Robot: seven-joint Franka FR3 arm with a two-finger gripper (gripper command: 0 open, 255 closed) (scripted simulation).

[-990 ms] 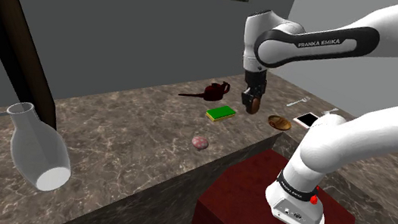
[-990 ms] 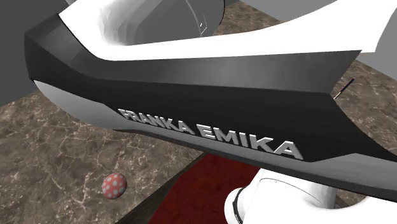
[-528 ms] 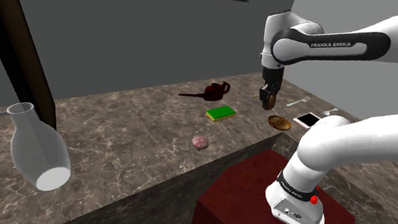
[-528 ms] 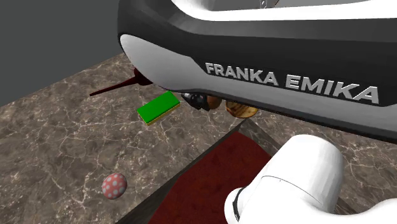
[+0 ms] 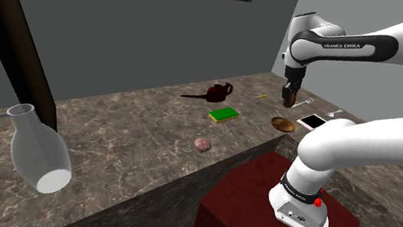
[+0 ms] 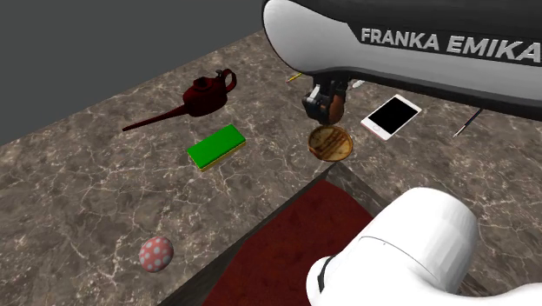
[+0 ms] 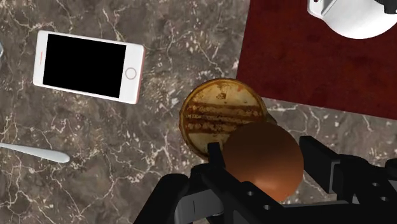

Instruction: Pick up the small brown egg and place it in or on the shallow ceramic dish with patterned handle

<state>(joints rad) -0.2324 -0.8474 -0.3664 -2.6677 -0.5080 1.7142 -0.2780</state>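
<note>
Centre-left in my second exterior view, I see bare counter (image 6: 269, 165) between sponge (image 6: 215, 146) and dish (image 6: 330, 142), which sits near the counter's edge, phone (image 6: 391, 116) to its right; gripper (image 7: 263, 154) jaws clamp the egg (image 7: 264, 164) just over the dish.

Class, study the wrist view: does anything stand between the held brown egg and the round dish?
Nothing visible does. The gripper clasps the egg just over the dish's rim, and the phone lies apart beside the dish.
</note>
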